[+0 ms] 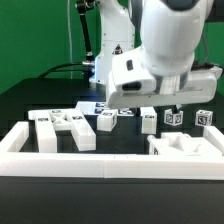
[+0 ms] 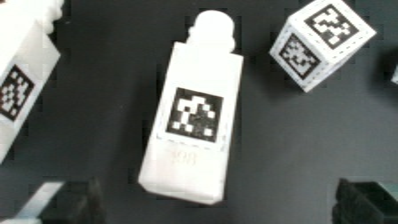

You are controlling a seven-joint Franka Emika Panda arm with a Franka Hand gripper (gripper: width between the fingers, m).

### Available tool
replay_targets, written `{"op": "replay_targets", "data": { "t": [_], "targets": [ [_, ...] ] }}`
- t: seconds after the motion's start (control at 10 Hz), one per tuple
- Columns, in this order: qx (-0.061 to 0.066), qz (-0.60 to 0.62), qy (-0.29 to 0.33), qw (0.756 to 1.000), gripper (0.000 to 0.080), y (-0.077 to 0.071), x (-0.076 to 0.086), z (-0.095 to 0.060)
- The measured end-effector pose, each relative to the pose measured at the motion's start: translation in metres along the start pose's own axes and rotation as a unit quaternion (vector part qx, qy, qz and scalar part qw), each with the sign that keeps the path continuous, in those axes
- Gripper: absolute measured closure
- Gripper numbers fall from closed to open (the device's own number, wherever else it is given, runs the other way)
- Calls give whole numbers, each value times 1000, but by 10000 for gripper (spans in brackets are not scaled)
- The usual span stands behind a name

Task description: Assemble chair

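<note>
A: As the wrist view shows, the chair leg [image 2: 196,115] lies flat on the dark table [image 2: 107,40], tag upward, its peg end pointing away from the gripper [image 2: 210,205].
B: We read the gripper as released: its fingers [image 2: 63,200] stand wide apart near the leg's blunt end, clasping nothing.
A: We mark a tagged block [image 2: 320,42] near the peg end, apart from the leg.
B: Outward, in the exterior view, we see other chair parts [image 1: 62,125] on the table inside the white border rails [image 1: 100,160].
</note>
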State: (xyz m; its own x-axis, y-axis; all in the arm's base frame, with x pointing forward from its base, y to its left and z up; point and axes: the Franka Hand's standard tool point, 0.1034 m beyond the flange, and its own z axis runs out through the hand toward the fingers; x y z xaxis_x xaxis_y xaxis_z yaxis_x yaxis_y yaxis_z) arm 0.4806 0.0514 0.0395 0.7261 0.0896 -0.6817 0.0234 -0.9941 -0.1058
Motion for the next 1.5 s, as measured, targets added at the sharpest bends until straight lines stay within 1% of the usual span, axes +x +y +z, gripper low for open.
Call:
{"op": "replay_targets", "data": {
  "t": [0.2,0.3,0.5,0.6,1.0,1.2,1.3,1.4,1.5],
  "targets": [
    [5,-2,-68,998,150,-1,1,5],
    [3,3,-64,998,150,0,6,4],
    [-12,39,-68,997,150,9,4,4],
    [-12,51,-71,996,150,15,5,8],
    [-11,49,-69,996,150,15,7,9],
    [-11,50,-75,996,150,16,8,16],
    [-11,49,-73,996,150,16,9,16],
    [-10,48,-79,996,150,17,8,18],
    [-9,49,-108,993,150,18,6,25]
  ]
}}
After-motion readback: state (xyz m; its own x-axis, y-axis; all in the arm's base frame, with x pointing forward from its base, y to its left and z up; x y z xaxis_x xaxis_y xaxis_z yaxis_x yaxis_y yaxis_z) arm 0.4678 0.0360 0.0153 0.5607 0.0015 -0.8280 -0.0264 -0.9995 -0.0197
